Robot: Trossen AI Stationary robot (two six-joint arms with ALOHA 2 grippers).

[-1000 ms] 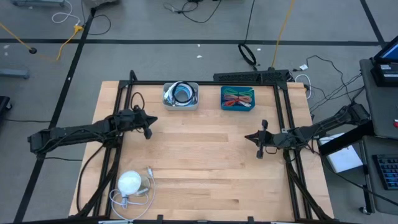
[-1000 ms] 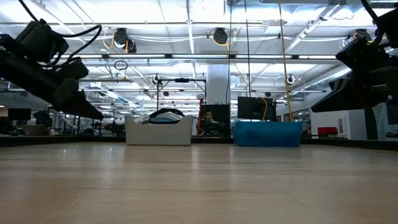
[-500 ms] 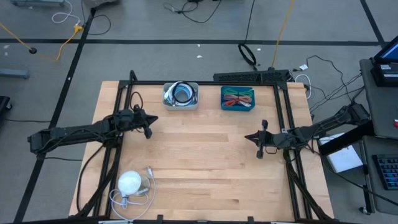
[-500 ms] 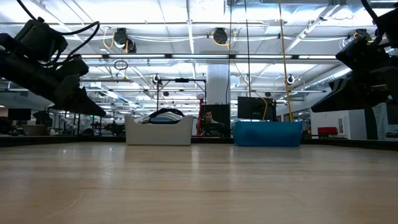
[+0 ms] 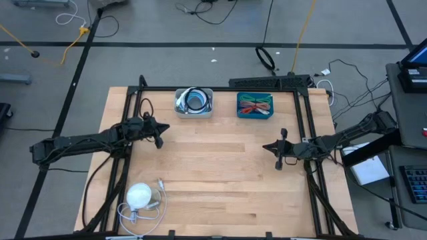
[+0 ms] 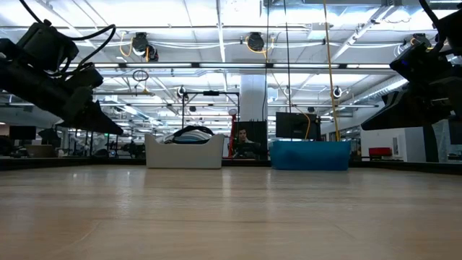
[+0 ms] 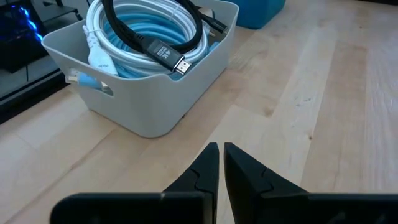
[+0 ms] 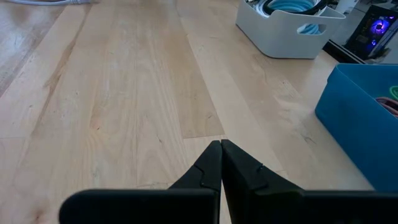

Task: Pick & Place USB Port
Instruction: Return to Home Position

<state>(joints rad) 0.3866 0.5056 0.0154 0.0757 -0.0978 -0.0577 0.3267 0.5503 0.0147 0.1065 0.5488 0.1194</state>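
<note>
A white bin (image 5: 194, 102) at the table's far edge holds coiled white, light-blue and black cables (image 7: 146, 31). A blue bin (image 5: 255, 105) with coloured cords stands to its right. A white round device (image 5: 140, 195) with a white cord lies at the near left corner. Which of these is the USB port I cannot tell. My left gripper (image 5: 159, 140) hovers shut over the left side, pointing right across the table. My right gripper (image 5: 277, 157) hovers shut over the right side, above bare wood (image 8: 155, 93).
A black frame (image 5: 220, 89) runs along the table's far, left and right sides. Bare wood (image 5: 213, 173) lies between the two arms. A loose white cord (image 5: 150, 212) trails from the round device near the front edge. A person sits in the room beyond (image 6: 242, 137).
</note>
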